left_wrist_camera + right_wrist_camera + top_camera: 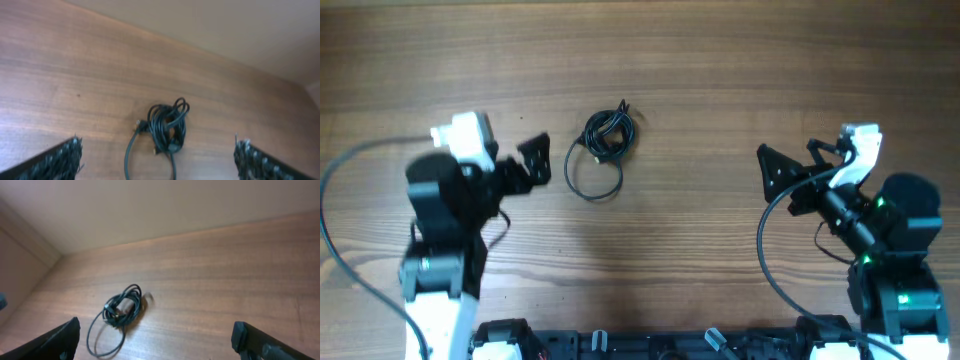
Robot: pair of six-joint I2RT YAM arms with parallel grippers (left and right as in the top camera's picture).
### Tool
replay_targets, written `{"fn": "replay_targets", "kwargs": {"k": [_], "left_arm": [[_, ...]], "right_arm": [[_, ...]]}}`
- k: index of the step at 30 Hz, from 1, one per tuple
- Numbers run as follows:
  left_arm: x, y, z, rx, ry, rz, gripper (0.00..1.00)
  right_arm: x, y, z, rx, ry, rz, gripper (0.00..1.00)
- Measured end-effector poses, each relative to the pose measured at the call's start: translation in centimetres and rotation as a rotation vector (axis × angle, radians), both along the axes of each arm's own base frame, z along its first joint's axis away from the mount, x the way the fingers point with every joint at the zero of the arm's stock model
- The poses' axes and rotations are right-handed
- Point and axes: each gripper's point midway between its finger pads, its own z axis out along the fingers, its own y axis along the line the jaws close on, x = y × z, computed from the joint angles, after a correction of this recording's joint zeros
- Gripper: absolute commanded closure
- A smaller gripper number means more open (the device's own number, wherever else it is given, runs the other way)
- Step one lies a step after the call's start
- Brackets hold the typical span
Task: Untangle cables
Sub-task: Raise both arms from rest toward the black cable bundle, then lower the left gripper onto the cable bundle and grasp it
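The cables (pixel 603 148) lie on the wooden table as a small knotted black bundle with one larger loop trailing toward the front. They also show in the left wrist view (pixel 166 131) and in the right wrist view (pixel 119 314). My left gripper (pixel 533 160) is open and empty, just left of the bundle and not touching it; its fingertips frame the bundle in the left wrist view (pixel 157 162). My right gripper (pixel 778 175) is open and empty, far to the right of the cables, with its fingers at the bottom corners of the right wrist view (pixel 155 340).
The wooden table (pixel 700 70) carries nothing else. Thick black wires run from both arms, one along the left edge (pixel 328 220) and one curving by the right arm (pixel 765 250). A pale wall (pixel 150 210) rises behind the table's far edge.
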Motion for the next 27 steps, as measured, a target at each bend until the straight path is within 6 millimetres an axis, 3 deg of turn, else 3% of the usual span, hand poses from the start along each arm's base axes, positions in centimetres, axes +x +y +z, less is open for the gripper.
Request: {"fn": "replay_targets", "kwargs": {"k": [3,4,9,12,18,20,23,27], "left_arm": [[0.8,-0.1,0.1,-0.004,0.207,-0.021,0.0],[2.1,-0.1,0.9,0.003,0.243,-0.034,0.0],[4.2,-1.4,3.1,0.065,0.4,-0.143,0.0],[5.6,-2.7,4.0,0.089,0.388,-0.198,0.0],[7.3,-4.7,4.8,0.048,0.32,-0.258,0.0],[7.4,-5.1,5.0,0.04,0.309,-0.27,0.09],[8.0,-5.1,3.2,0.034,0.367,-0.262,0.23],[9.4,-4.7,-2.8,0.044,0.537,-0.238,0.34]], "right_arm": [[0.6,0.2,0.5,-0.022,0.086,0.02,0.0],[1.1,0.2,0.9,-0.026,0.111,0.023,0.0],[2.3,1.3,1.4,-0.08,0.274,0.136,0.0],[3.7,1.6,1.4,-0.106,0.351,0.181,0.0],[6.5,2.0,-1.0,0.008,0.463,0.144,0.0],[6.7,2.3,-1.6,0.032,0.49,0.152,0.0],[7.0,2.4,-2.4,0.037,0.516,0.159,0.01],[7.2,2.4,-2.7,0.035,0.522,0.161,0.04]]}}
